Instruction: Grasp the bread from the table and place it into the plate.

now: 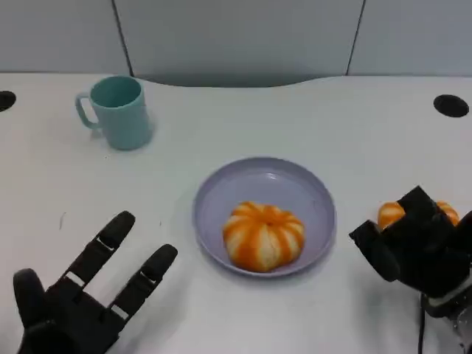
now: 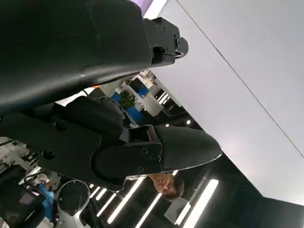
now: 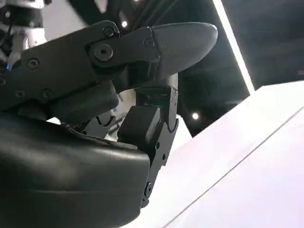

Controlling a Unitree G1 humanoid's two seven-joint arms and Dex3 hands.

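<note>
A round orange-and-white striped bread lies in the lilac plate at the table's middle. A second striped bread sits at the right, mostly hidden by my right hand, whose black fingers curl in front of it. Orange shows on both sides of one finger. I cannot tell whether this bread rests on the table or is lifted. My left hand lies at the lower left, left of the plate, fingers spread and holding nothing. Black fingers show in the left wrist view and black fingers in the right wrist view.
A teal mug stands at the back left, handle to the left. Two dark round holes mark the tabletop's far corners. A grey wall runs behind the white table. A person appears in the left wrist view.
</note>
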